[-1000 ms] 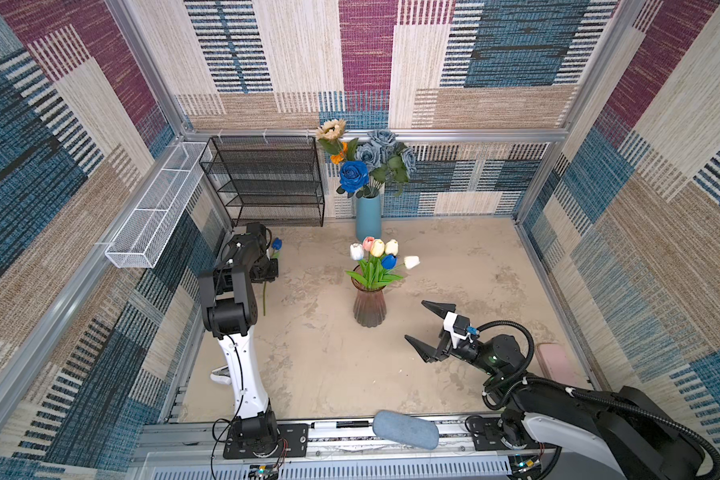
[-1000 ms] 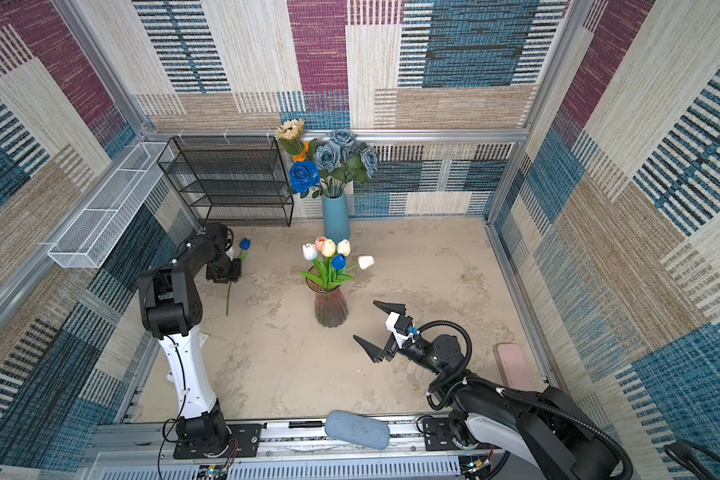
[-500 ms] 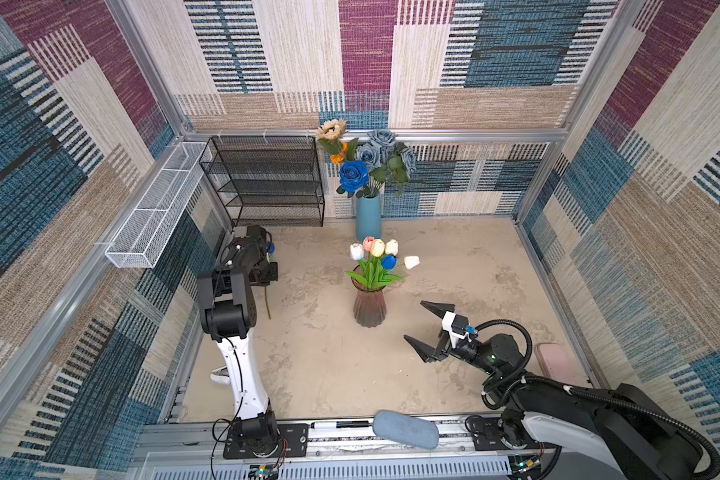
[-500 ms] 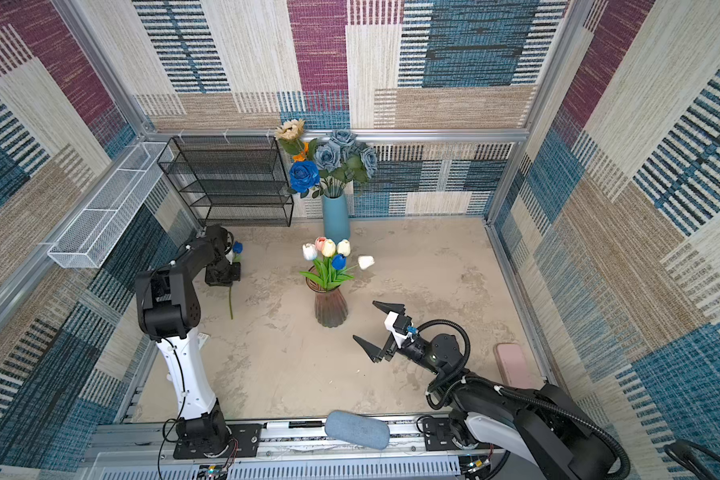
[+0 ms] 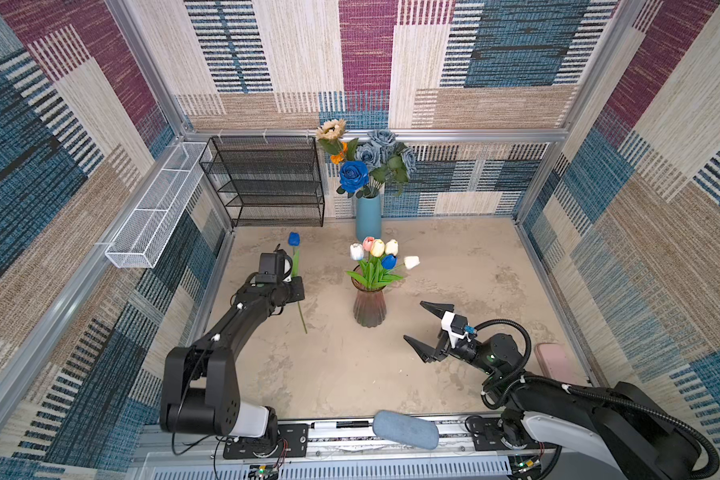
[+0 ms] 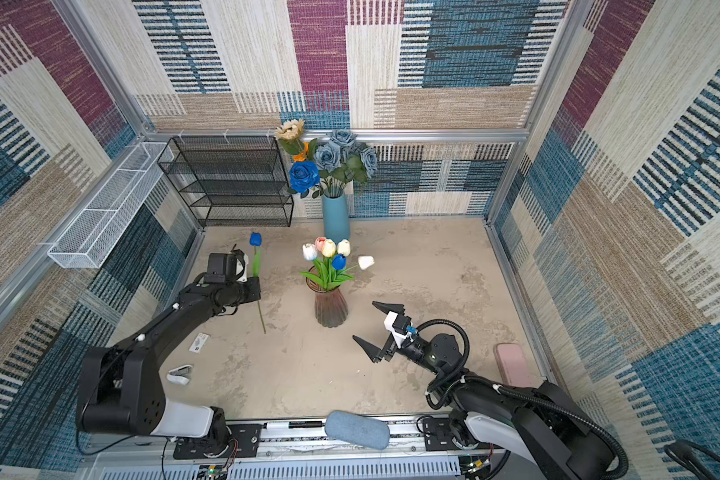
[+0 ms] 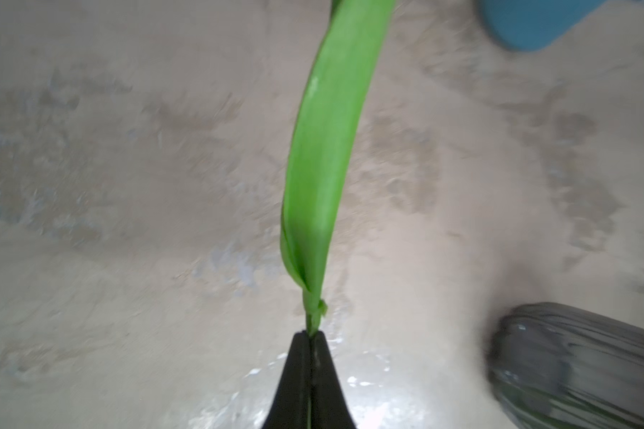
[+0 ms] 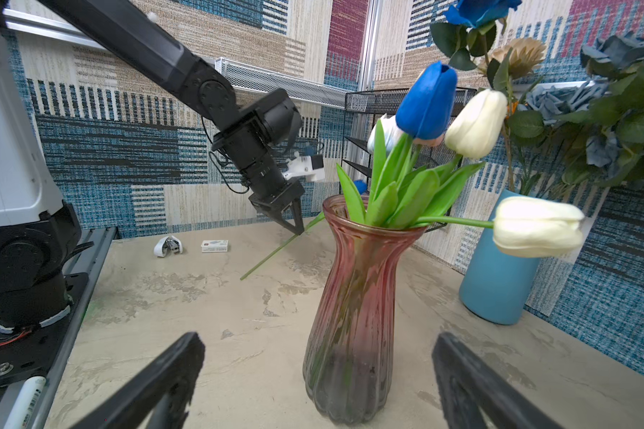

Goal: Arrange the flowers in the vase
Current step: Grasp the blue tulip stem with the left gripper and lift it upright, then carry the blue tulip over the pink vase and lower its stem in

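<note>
Left gripper (image 7: 309, 336) is pinching the blue tulip (image 5: 295, 266)'s stem beside the pink vase (image 5: 368, 307); right gripper (image 5: 414, 320) is gaping opposite; blue vase (image 5: 368, 216) is standing behind, open tabletop (image 5: 350, 374) before.

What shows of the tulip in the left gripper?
The blue tulip looks artificial: closed deep-blue bud, one long green leaf, thin green stem. The left gripper is shut on the stem just below the leaf. It slants, bud toward the back wall, left of the pink glass vase, apart from it. Whether the stem tip touches the table is unclear.
</note>
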